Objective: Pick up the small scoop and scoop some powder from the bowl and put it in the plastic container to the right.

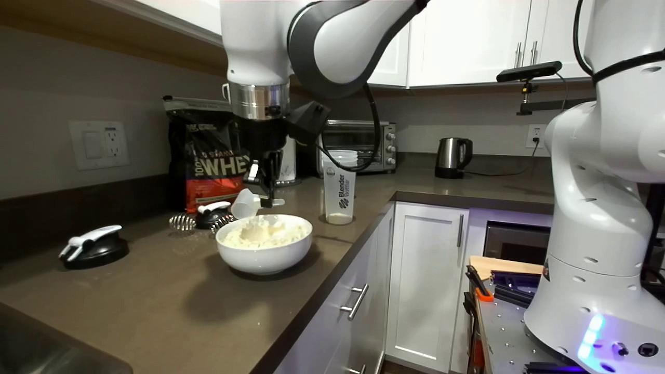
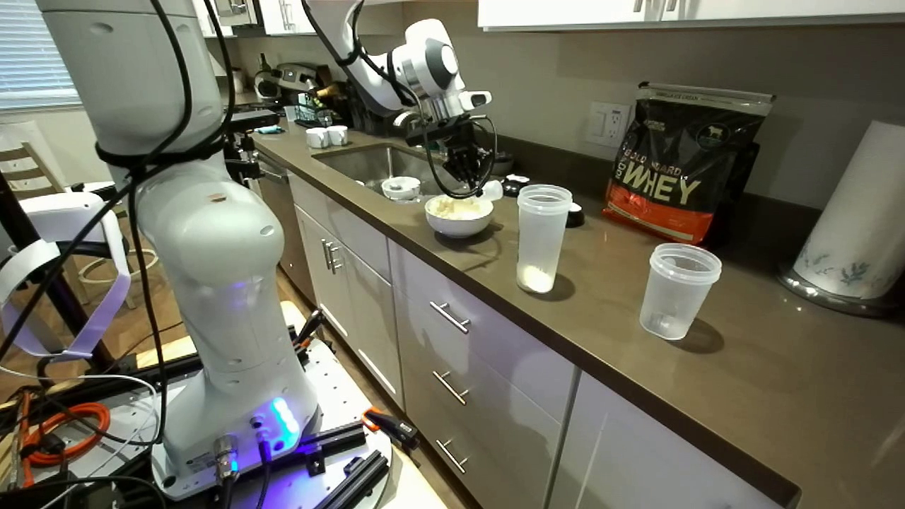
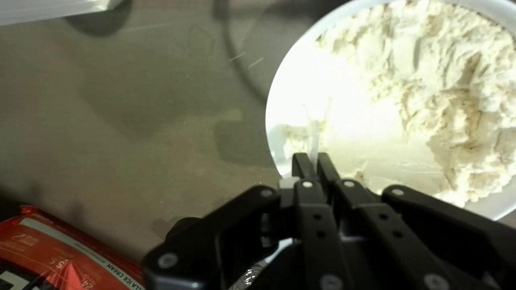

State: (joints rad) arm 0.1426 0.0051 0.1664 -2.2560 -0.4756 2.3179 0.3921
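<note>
gripper (image 3: 313, 159) just above the bowl (image 1: 265, 259), 2 fingers (image 3: 301, 165) clamped on the handle of the small scoop (image 1: 244, 204), its cup toward the wall (image 1: 41, 150), load unclear; powder (image 1: 278, 236) lies below. farther, rightward in both exterior views, stands the plastic container (image 1: 339, 192), where the carry likely heads.

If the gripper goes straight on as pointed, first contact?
Probably the edge of the white bowl or the pale powder just inside; depth is unclear, so I can't say which. The gripper points down there, fingers shut on the translucent scoop, which may touch first.
</note>
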